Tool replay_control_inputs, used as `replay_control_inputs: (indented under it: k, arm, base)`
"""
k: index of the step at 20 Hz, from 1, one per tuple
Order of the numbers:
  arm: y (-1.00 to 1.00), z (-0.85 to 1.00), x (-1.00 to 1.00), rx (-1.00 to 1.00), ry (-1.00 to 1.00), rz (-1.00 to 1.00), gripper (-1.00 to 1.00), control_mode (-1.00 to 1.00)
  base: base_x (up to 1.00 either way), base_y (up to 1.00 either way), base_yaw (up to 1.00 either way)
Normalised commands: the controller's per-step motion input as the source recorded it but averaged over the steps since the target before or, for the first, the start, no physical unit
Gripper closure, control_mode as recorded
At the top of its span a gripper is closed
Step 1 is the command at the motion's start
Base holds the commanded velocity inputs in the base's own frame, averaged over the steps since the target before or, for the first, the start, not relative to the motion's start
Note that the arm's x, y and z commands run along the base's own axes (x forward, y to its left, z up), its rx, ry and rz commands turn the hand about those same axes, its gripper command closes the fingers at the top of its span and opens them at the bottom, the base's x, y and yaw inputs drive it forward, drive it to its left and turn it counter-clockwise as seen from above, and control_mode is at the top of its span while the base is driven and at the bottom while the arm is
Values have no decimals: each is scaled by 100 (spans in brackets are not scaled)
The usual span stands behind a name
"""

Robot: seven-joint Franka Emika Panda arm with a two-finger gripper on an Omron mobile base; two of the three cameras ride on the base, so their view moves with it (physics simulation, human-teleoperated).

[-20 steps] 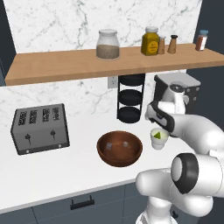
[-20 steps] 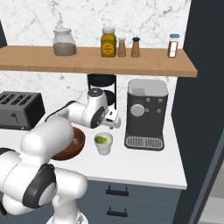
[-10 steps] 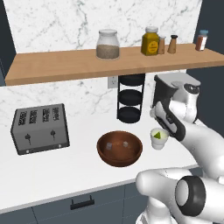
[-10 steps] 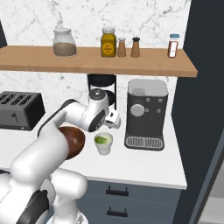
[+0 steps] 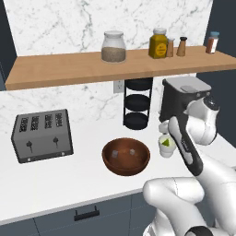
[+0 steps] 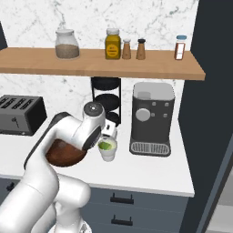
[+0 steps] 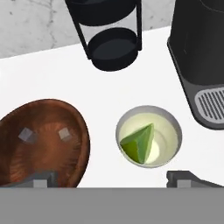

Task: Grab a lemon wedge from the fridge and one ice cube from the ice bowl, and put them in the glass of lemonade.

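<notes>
On the white desk (image 5: 83, 179), between the wide reddish-brown wooden ice bowl (image 5: 126, 156) and the dark grey coffee machine (image 6: 152, 118), stands the small pale cream glass of lemonade (image 7: 148, 135). A yellow-green lemon wedge (image 7: 138, 143) lies inside it, its point tilted up toward the rim, resting in the pale liquid. The claw (image 7: 116, 177) hangs just above the cup with its two dark tips spread wide, one over the bowl's near edge and the other past the cup's far side; it has hold of nothing. Two tiny translucent grey ice cubes (image 7: 65, 134) sit apart on the floor of the bowl, which is just beside the cup without touching it. Behind them a black tiered wire stand (image 5: 137, 103) rests against the marble wall. A silver four-slot toaster (image 5: 42, 135) sits well apart at the left. Jars and shakers line the wooden shelf (image 5: 69, 69) above.
</notes>
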Motion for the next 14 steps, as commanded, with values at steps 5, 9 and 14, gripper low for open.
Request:
replay_control_inputs:
  k: [5,9,14]
  arm:
    - [100,26,-2,-18,14,21,-100,-100]
    - [100,27,5,-19,37,24,-100,-100]
    - [63,5,46,-9,50,20,-100,-100]
  base:
    - [0,0,0]
    - [0,0,0]
    - [0,0,0]
